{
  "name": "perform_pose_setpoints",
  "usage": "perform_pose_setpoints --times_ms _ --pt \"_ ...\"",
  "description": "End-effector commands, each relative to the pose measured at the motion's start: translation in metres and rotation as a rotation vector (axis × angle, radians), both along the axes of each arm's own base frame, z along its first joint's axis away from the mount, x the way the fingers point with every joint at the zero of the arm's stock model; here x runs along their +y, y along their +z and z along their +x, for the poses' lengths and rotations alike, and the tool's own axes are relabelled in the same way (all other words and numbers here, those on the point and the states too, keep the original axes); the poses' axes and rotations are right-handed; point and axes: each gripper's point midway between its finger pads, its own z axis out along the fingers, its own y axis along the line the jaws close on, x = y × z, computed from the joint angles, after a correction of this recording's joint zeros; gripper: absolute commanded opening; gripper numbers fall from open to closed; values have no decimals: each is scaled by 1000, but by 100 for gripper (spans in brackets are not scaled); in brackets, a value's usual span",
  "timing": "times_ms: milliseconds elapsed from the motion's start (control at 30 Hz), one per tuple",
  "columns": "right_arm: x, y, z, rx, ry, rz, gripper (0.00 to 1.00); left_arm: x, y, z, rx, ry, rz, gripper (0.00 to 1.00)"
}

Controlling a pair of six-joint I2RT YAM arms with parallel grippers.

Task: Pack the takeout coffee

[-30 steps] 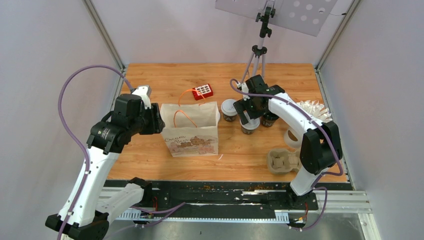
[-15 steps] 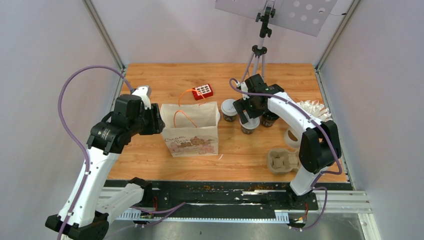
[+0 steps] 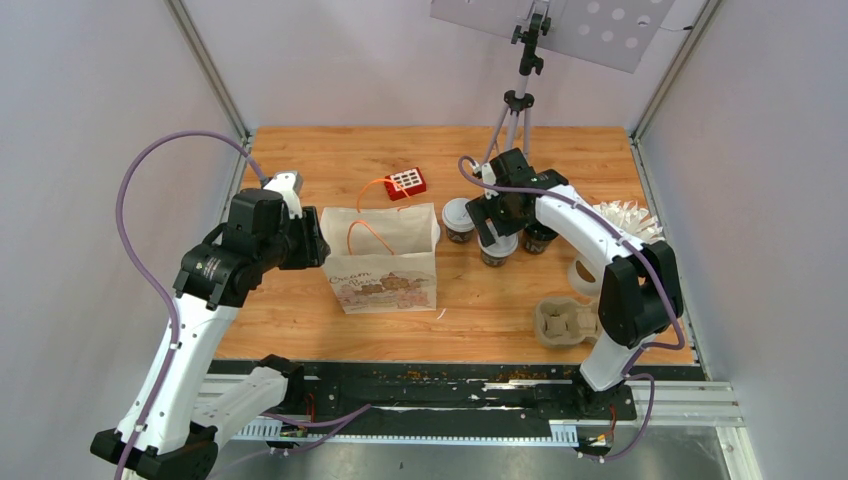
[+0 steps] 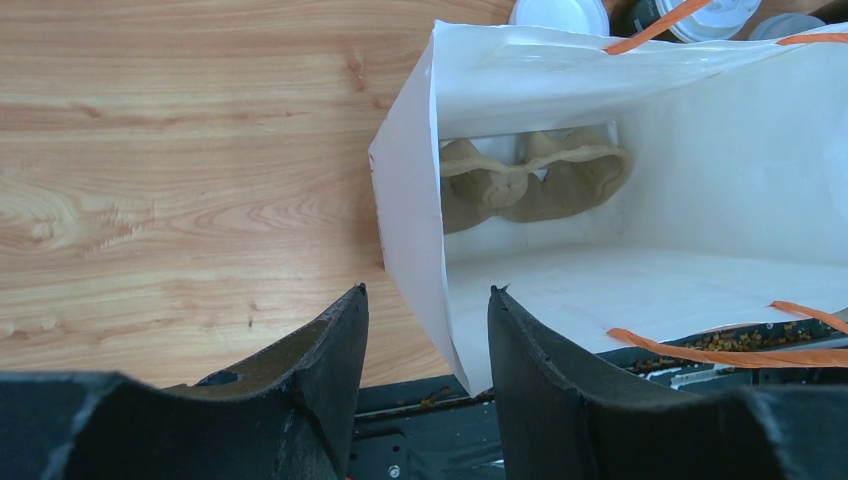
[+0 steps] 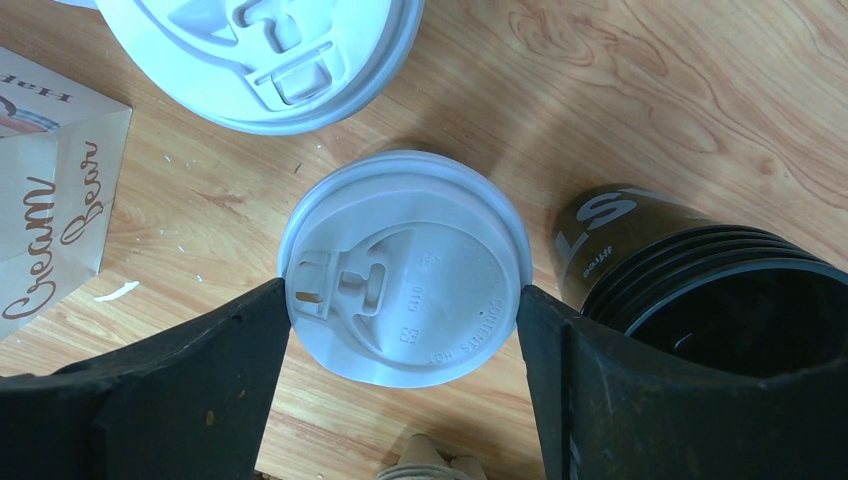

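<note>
The right hand [image 5: 402,292] grips a lidded coffee cup [image 5: 405,262] upright on the counter [image 5: 650,90] – the open bag [image 3: 385,265] stands just to its left, its wall between the narrowly parted fingers of the left hand [image 4: 428,291].

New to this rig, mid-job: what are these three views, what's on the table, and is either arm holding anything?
Two robot arms are bolted at a wooden table. The top view looks down on both; the other two come from cameras on each wrist. The left end effector is open, straddling a side wall of the orange-handled white paper bag, which holds a grey-brown moulded cardboard tray. The right end effector is closed on a small black paper cup with a white plastic lid.
</note>
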Motion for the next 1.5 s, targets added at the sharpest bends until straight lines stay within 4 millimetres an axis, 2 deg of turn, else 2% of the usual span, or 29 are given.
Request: perform_pose_setpoints --times_ms 0,300,800,1200,1467 --pt "5 0 1 -22 6 20 84 -1 8 3 -34 1 -18 56" --pt "7 -3 0 -34 13 40 86 -2 8 4 -35 2 -21 56" --pt "2 1 0 -56 3 22 80 0 8 3 -30 21 -23 56" --pt "-2 20 -4 -77 -3 27 78 5 24 9 -69 64 -25 57" --pt "-4 38 -16 -66 5 42 78 9 26 12 -72 80 -3 58"
